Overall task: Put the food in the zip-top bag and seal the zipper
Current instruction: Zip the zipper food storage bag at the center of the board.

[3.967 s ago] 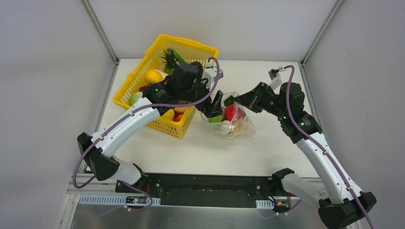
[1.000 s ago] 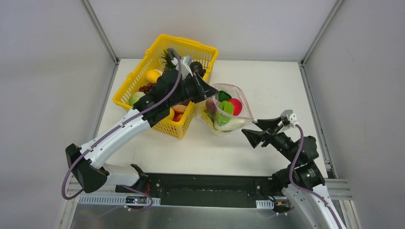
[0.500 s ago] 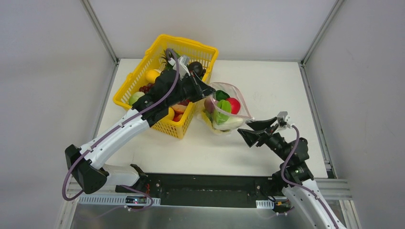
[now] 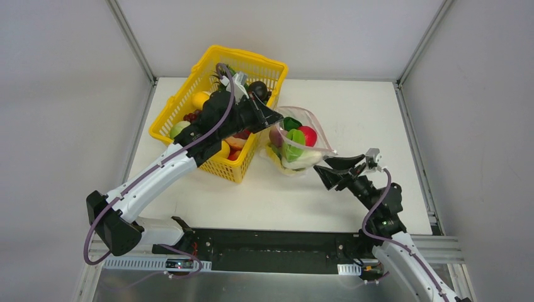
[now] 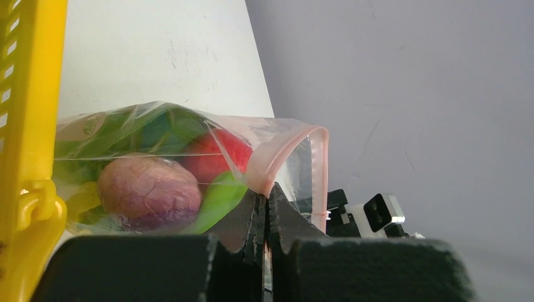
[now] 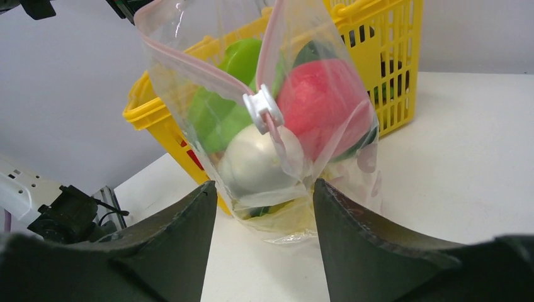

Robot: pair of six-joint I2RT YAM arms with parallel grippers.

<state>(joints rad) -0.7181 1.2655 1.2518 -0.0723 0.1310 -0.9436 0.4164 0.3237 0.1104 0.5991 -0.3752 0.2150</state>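
Note:
The clear zip-top bag [image 4: 296, 143] stands upright just right of the basket, holding food: a red apple [image 6: 321, 100], a white radish [image 6: 255, 160], green pieces [image 6: 230, 88] and a purplish-brown piece [image 5: 148, 192]. Its pink zipper [image 5: 277, 151] gapes open, with a white slider [image 6: 263, 108] at the corner nearest my right arm. My left gripper [image 4: 276, 117] is shut on the zipper strip at the bag's far-left corner, seen pinched in the left wrist view [image 5: 266, 192]. My right gripper [image 4: 327, 167] is open just short of the slider corner, its fingers [image 6: 189, 233] apart from the bag.
The yellow mesh basket [image 4: 189, 94] sits at the back left with several more toy fruits and vegetables in it, touching the bag's left side. The left arm reaches across the basket. Walls enclose the table on three sides.
My right gripper has moved down and toward the front of the table and its jaws have widened. The left gripper has closed on the zipper edge.

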